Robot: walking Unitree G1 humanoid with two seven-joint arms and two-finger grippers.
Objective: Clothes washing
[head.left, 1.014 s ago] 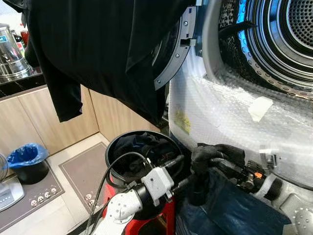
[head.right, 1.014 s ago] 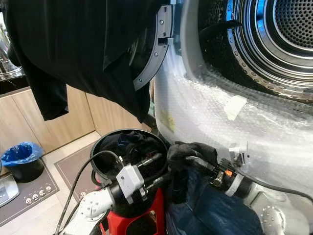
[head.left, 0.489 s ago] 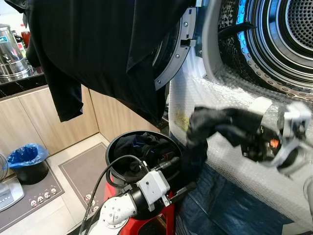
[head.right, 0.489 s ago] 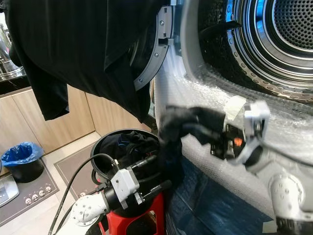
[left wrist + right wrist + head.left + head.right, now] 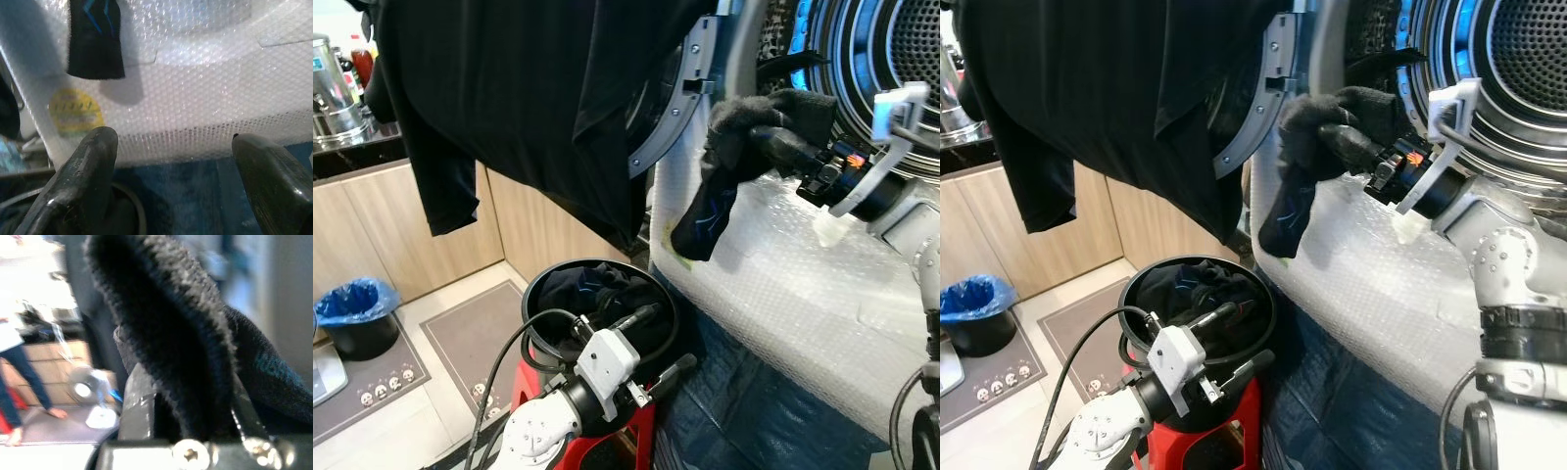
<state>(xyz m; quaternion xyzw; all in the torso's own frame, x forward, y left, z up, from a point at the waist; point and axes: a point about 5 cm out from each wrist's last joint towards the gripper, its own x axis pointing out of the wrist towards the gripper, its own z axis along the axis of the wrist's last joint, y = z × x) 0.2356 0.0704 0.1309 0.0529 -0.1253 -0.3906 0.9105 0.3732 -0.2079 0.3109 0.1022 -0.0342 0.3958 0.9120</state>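
Observation:
My right gripper [image 5: 766, 125] is shut on a black sock [image 5: 708, 208] with blue markings, held up at the lower left rim of the washer's drum [image 5: 901, 59]. The sock's foot hangs down against the bubble-wrapped washer front [image 5: 783, 284]. In the right wrist view the sock [image 5: 171, 333] drapes over the fingers. A black bucket [image 5: 538, 294] of dark clothes stands on a red stool [image 5: 636, 436]. My left gripper [image 5: 661, 343] hovers open over the bucket's right rim, nothing between its fingers [image 5: 88, 166]. The left wrist view looks at the hanging sock [image 5: 95, 39].
A large black garment [image 5: 529, 88] hangs over the open washer door [image 5: 690, 88]. Dark blue cloth [image 5: 754, 401] lies at the washer's foot. A bin with a blue bag [image 5: 357, 313] stands by wooden cabinets at the left. A person's legs [image 5: 10, 372] show in the right wrist view.
My right gripper has risen with the sock from low beside the bucket up to the drum's opening. The left gripper stays over the bucket, at about the same height.

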